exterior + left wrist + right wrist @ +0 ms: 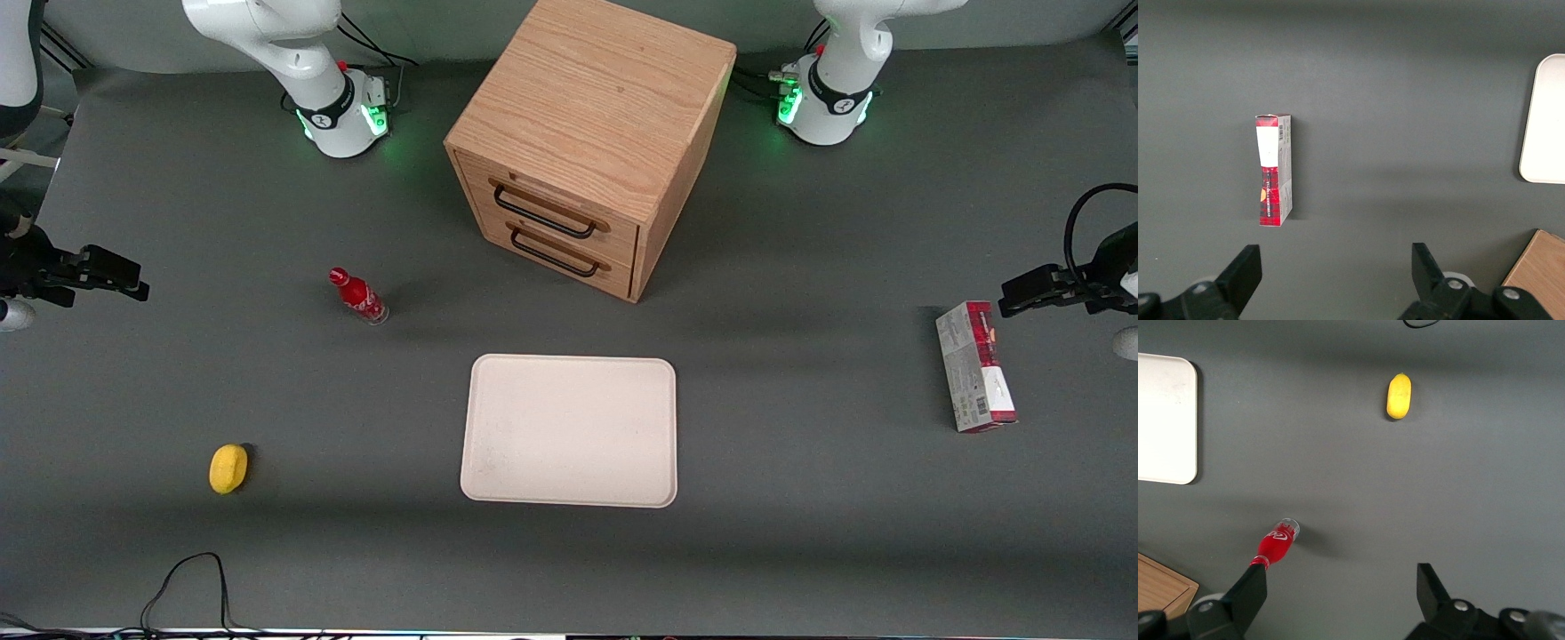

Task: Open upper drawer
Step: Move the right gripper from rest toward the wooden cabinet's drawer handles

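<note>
Robot lab, grey-matted table [800, 551], bolted arm bases [342, 116], loose cables [191, 578]

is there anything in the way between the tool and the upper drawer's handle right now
Nothing visible blocks it. The open tool hangs at the working arm's end of the table, well off from the cabinet. The red bottle stands between them, slightly nearer the camera than the upper drawer, so a low straight sweep might graze it.

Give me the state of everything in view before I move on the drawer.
upper drawer: shut, pull untouched
lower drawer: shut
gripper: open, holding nothing, above the table far from the cabinet
red bottle: upright, capped
tray: bare
carton: lying flat
yellow fruit: resting on table
</note>
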